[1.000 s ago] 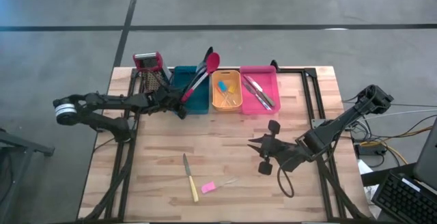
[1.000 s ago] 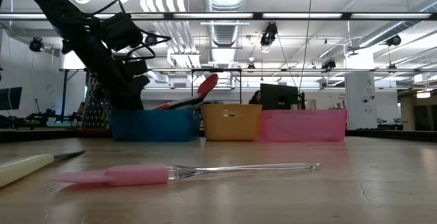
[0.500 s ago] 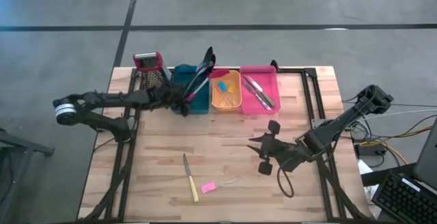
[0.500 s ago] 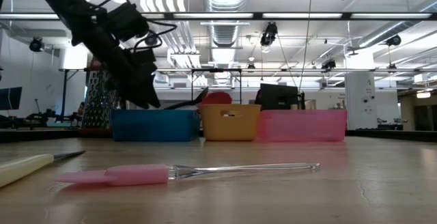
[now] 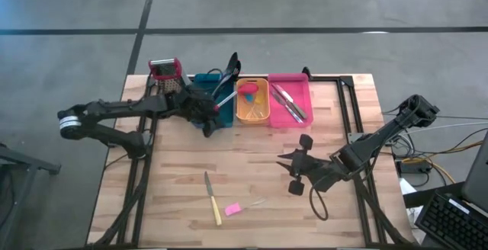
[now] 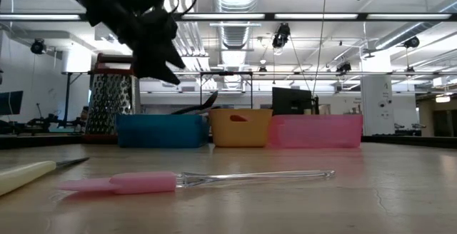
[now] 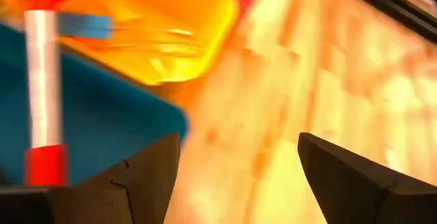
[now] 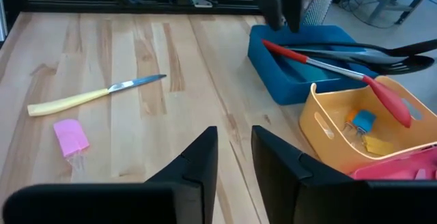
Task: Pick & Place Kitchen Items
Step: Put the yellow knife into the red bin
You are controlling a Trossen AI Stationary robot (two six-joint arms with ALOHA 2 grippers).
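The red spoon [image 8: 321,63] lies slanted, its handle end in the teal bin [image 5: 200,90] and its red head [image 5: 245,91] over the orange bin [image 5: 255,107]. My left gripper [image 7: 235,176] hovers open above the teal bin's near right corner [image 5: 210,116], holding nothing. My right gripper [image 8: 235,159] waits at mid-table on the right [image 5: 284,158], with a narrow gap between its fingers and nothing in it. A yellow-handled knife [image 5: 212,198] and a pink spatula [image 5: 232,209] lie flat near the front edge.
Black utensils [image 5: 229,63] lean out of the teal bin's far end. The pink bin [image 5: 290,101] holds metal tools. Small blue and yellow pieces [image 8: 362,125] sit in the orange bin. A metal grater with a red top [image 5: 165,73] stands left of the bins.
My left gripper has opened and let go of the red spoon, then risen and shifted a little toward the table's right edge. The spoon, which leaned up from the teal bin, has tipped down, and its head now rests over the orange bin.
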